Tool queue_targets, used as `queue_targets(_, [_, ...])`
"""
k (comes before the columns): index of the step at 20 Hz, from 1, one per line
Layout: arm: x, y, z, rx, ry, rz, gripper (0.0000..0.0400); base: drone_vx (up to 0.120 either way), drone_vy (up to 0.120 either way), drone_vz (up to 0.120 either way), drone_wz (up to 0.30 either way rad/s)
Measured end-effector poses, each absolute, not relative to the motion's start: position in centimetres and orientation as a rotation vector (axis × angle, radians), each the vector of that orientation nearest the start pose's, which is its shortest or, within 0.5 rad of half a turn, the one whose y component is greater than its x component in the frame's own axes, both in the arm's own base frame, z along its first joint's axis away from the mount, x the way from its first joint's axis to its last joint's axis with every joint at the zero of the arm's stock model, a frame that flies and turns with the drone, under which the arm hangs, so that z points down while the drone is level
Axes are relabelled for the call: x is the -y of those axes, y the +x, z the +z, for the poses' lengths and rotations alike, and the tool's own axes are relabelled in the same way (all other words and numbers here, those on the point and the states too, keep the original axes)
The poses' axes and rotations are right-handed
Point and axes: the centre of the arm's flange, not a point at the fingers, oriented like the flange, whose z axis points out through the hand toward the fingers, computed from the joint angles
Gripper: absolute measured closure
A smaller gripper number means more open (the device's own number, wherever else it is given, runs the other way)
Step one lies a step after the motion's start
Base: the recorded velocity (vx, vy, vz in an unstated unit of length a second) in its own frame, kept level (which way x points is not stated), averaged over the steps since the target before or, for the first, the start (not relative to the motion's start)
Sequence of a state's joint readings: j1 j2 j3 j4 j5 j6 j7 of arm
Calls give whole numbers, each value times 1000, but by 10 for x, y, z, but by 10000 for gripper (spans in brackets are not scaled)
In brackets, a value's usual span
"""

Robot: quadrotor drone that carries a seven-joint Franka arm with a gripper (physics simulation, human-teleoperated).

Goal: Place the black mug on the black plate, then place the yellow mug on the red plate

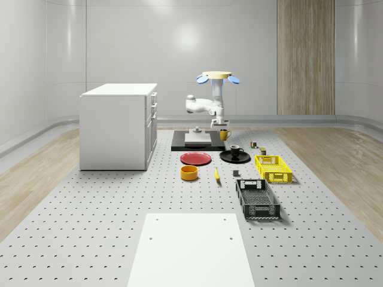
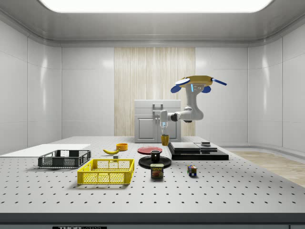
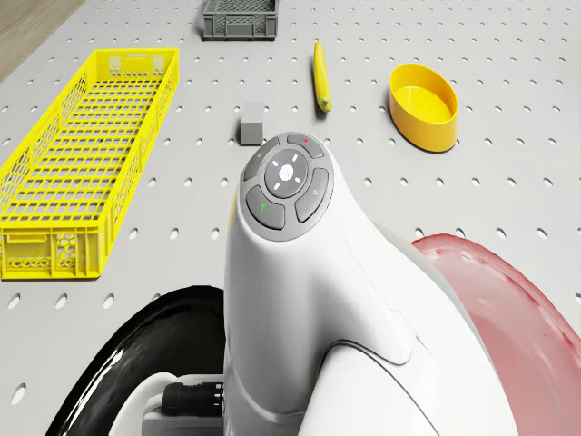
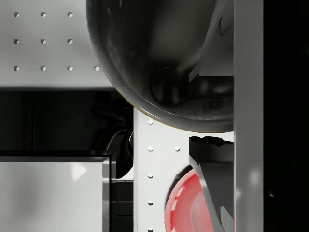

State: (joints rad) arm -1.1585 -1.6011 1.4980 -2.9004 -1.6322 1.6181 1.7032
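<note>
The drone (image 1: 218,76) hovers over the dark platform (image 1: 192,142) at the counter's (image 1: 119,209) far end, its arm bent down so the jaws (image 1: 223,127) grip the yellow mug (image 1: 224,134) by its rim, lifted clear of the counter. The black mug (image 1: 235,150) already sits on the black plate (image 1: 234,157), just beyond and below the jaws. The red plate (image 1: 196,158) lies beside that, below the jaws and off to one side. I'd carry the mug level over the red plate's centre, lower gently, and release only once it rests.

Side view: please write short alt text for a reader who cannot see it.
A drone hovers over a black platform, its claw holding a yellow mug above the table. A black mug sits on a black plate.
</note>
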Motion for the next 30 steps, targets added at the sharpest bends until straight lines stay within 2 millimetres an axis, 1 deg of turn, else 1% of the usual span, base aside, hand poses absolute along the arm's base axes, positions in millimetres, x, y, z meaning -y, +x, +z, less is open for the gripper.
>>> queue_targets(19, [2,300,460,2,1,786,290,120,-120,0,0])
queue_targets(26, [2,300,460,2,1,786,290,11,-120,-6,0])
queue_targets(29, [2,300,460,2,1,785,290,0,-120,-120,0])
queue_targets(30, [2,300,460,2,1,785,290,120,-120,-120,0])
